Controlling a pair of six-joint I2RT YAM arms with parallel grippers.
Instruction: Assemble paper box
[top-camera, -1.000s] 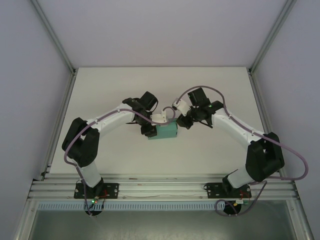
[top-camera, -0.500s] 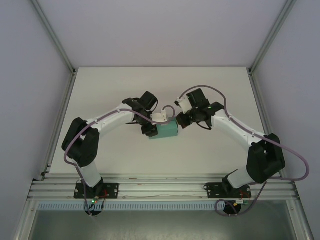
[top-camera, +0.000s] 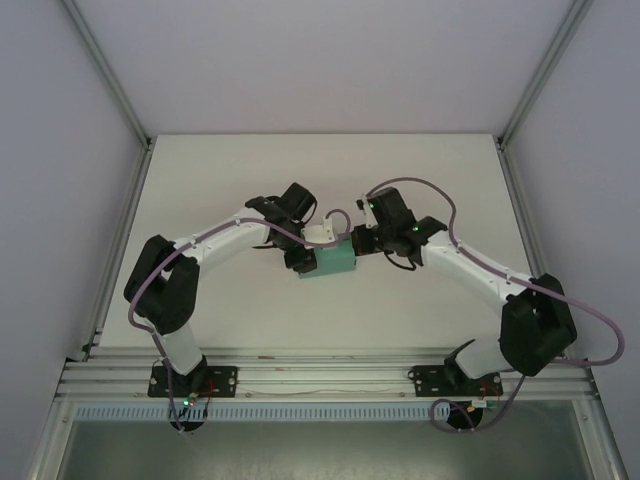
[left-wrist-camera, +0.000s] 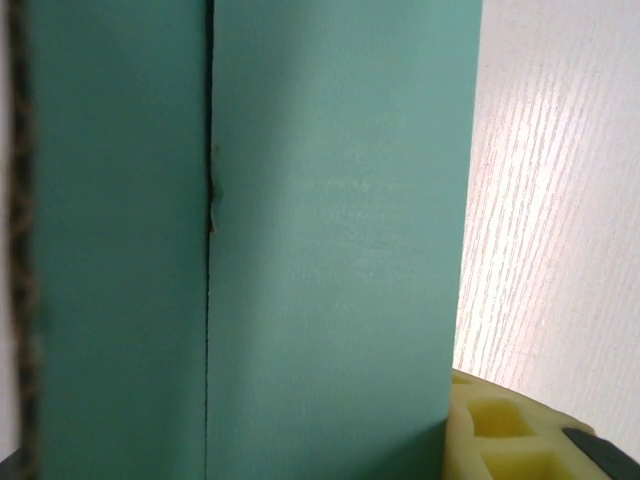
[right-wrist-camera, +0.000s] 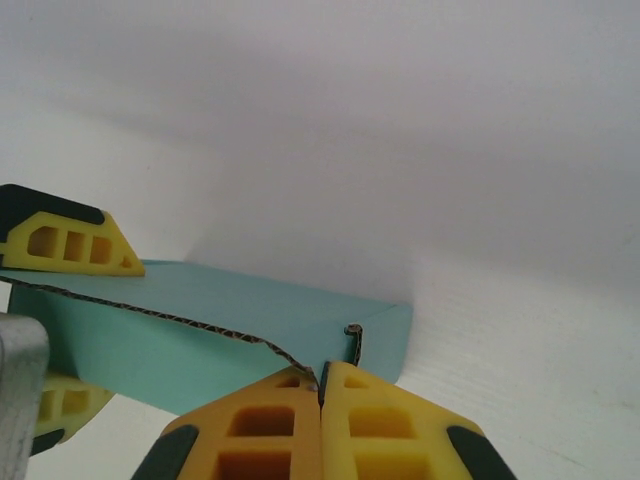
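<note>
The right gripper (top-camera: 358, 240) has advanced toward the worktop's left edge and now meets the right end of the paper box (top-camera: 333, 263). Its jaws have closed (pads (right-wrist-camera: 390, 420) together at the card's cut edge). The right arm's elbow (top-camera: 535, 335) has shifted toward the near right corner.

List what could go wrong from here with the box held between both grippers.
The right gripper is shut on just a thin card edge of the paper box; a pull could tear it or slip off.
The left gripper clamps the box across its faces, where a seam shows a gap; squeezing may buckle it open.
</note>
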